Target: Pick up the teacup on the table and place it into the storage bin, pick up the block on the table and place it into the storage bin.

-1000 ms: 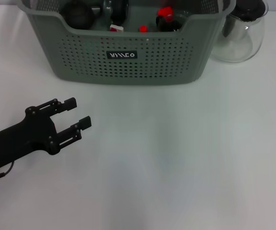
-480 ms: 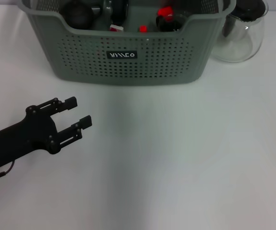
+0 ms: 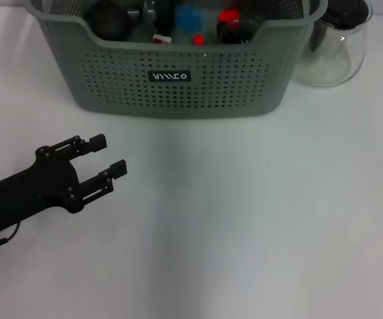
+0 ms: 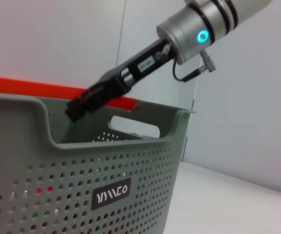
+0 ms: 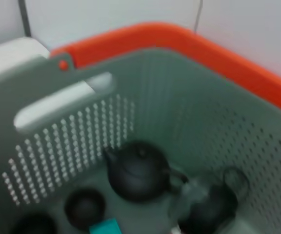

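On the left, our left gripper [image 3: 108,156] hovers low over the bench [image 3: 257,219], jaws wide and empty, exactly where it was a second ago. What has changed is inside the storage bin [image 3: 178,83]: a blue block [image 3: 190,14] is now being released over the dark teaware, where none showed before. Our right gripper [image 4: 84,105] reaches over the bin's rim; its jaws are just opening. We judge the teacup's placement done, the block's still under way.

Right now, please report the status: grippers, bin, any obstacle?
Left gripper open, empty, low over table before storage bin. Right gripper above bin. Blue block being released into bin. Nothing in the way.
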You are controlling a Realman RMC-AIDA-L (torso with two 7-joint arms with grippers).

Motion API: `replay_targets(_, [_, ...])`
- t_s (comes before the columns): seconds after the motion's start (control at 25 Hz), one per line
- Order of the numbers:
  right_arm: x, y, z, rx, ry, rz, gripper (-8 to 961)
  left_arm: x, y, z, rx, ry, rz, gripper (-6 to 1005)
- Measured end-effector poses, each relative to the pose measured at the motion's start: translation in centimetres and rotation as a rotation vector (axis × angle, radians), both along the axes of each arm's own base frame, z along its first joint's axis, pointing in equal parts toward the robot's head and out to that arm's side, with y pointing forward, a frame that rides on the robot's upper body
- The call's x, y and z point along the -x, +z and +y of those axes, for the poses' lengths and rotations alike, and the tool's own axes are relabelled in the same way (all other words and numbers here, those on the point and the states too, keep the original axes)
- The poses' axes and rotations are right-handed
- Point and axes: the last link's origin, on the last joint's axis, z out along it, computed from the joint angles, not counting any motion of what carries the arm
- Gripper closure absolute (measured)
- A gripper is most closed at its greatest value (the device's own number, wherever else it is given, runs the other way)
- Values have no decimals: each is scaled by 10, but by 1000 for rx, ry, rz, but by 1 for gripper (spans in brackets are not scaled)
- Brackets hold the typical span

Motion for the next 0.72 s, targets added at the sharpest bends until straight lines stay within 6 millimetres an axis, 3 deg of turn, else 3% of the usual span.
replay_targets(0.16, [1, 18, -11, 2, 66, 183, 349, 0, 1, -1, -8, 3, -7, 356])
replay_targets(0.36, [-20, 57, -45, 0, 221, 366, 235, 0, 5, -2, -15, -3, -18, 355])
replay_targets(0.56, [-83, 77, -114, 95, 456, 486, 119, -1, 20, -1, 42, -36, -12, 355])
replay_targets(0.72, [-147, 80, -158, 146, 463, 569, 22, -9, 37, 1, 182, -101, -6, 355])
